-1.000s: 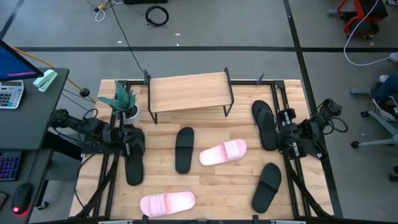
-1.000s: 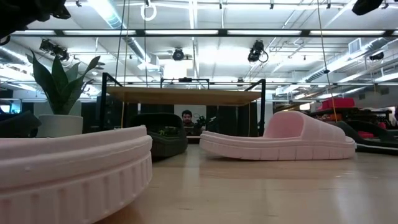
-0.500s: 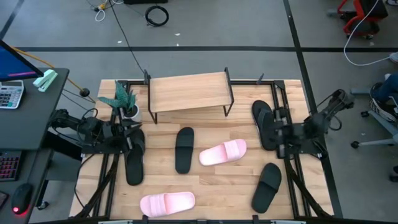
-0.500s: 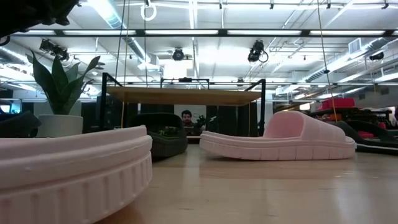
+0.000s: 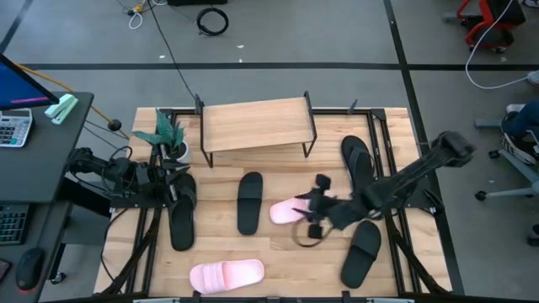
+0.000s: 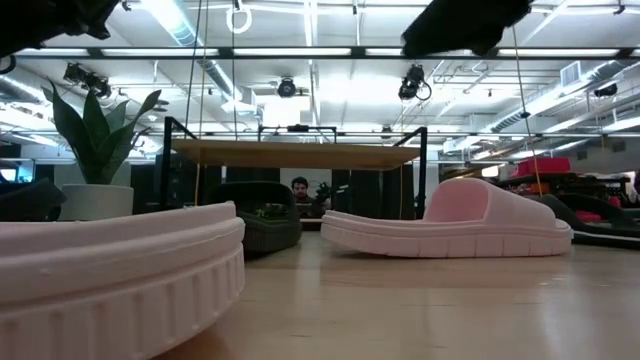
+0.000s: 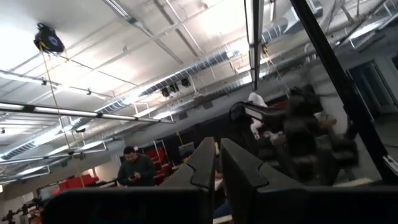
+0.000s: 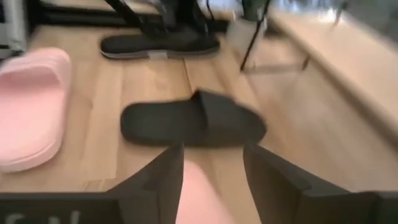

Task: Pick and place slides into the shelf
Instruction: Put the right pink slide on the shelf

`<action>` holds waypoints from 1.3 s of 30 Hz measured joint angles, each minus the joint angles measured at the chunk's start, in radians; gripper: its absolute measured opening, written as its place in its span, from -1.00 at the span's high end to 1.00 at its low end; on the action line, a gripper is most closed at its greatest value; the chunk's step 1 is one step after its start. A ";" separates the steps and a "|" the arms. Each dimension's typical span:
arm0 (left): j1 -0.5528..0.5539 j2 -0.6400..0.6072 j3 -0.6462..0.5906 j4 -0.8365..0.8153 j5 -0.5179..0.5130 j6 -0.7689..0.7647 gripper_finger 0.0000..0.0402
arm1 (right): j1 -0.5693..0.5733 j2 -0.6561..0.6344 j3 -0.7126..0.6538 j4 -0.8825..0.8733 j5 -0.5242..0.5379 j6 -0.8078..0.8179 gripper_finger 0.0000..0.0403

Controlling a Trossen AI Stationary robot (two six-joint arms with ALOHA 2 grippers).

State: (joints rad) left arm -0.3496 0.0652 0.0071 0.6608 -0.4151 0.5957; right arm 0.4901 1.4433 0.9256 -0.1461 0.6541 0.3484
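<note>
Tabletop: right gripper (image 5: 313, 207), fingers apart, apparently over pink slide (image 5: 290, 209).

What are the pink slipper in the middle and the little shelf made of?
The pink slide looks like soft moulded foam or rubber: matte, one thick piece, with a ribbed sole edge. The shelf seems to have a light wooden top, since grain lines show, on thin black legs that are probably metal.
</note>
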 joint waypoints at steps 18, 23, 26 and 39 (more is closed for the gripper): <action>0.000 0.000 0.006 0.039 0.000 0.082 0.84 | -0.018 0.315 0.183 -0.579 0.048 0.547 0.11; 0.000 0.000 0.006 0.044 0.000 0.104 0.86 | -0.024 0.315 0.162 -0.634 0.053 0.565 0.11; 0.000 0.000 0.007 0.044 0.000 0.104 0.83 | -0.029 0.314 0.156 -0.661 0.054 0.577 0.12; 0.000 0.000 0.008 0.044 0.000 0.097 0.89 | -0.029 0.312 0.071 -0.690 0.025 0.644 0.14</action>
State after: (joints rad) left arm -0.3499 0.0652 0.0151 0.7044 -0.4151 0.6926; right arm 0.4610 1.7557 0.9967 -0.8366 0.6792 0.9927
